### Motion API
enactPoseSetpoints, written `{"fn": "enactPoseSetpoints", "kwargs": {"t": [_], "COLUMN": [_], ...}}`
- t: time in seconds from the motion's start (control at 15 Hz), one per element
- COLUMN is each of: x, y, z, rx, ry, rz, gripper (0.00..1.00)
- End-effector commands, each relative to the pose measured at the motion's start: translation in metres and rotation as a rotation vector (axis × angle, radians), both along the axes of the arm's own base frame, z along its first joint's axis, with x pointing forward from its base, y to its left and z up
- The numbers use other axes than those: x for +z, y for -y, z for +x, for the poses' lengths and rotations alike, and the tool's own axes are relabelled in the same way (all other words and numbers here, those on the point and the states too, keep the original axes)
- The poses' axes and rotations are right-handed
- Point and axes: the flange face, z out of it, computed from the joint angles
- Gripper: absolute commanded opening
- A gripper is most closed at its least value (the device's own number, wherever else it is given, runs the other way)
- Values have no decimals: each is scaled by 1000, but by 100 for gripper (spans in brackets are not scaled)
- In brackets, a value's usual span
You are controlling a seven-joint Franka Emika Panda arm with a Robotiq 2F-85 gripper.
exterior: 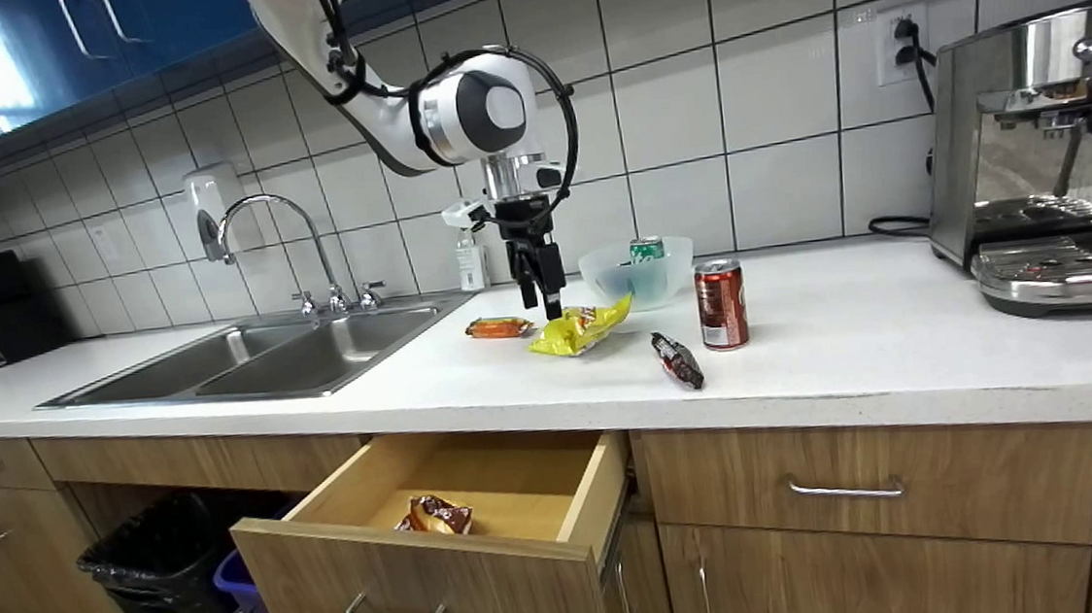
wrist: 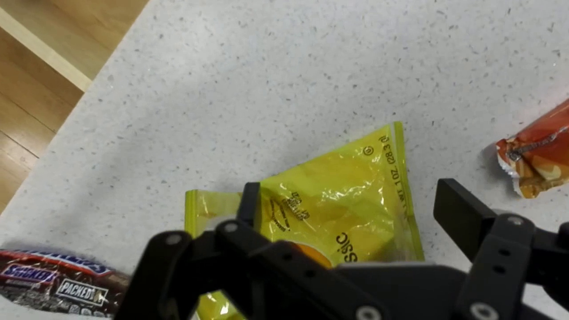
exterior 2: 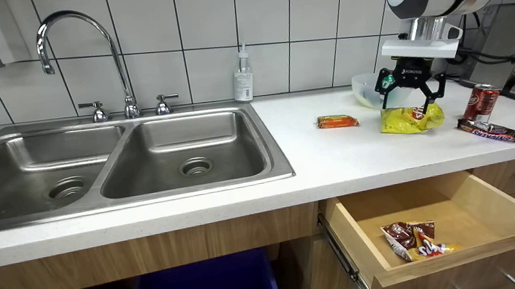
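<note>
two fingers of the gripper stand wide apart, holding nothing, probably to leave room for the yellow bag beneath.

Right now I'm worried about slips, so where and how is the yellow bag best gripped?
Come straight down and probably pinch the yellow bag across its puffed middle: it lies on the counter, nothing on top, and looks crinkly enough to bunch. The open pincer points down over it, but in the wrist view one finger overlaps the bag, so a sideways shift may help.
</note>
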Motion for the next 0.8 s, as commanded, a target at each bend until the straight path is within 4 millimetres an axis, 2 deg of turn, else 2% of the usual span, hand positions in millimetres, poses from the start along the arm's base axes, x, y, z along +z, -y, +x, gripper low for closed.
{"fn": "enactPoseSetpoints", "kwargs": {"t": [0.0,0.73], "x": [-3,-14], "y": [12,32], "z": [12,35], "rx": [-91,-218], "ry": [35,74], "rz": [5,-16], "gripper": [100,100]}}
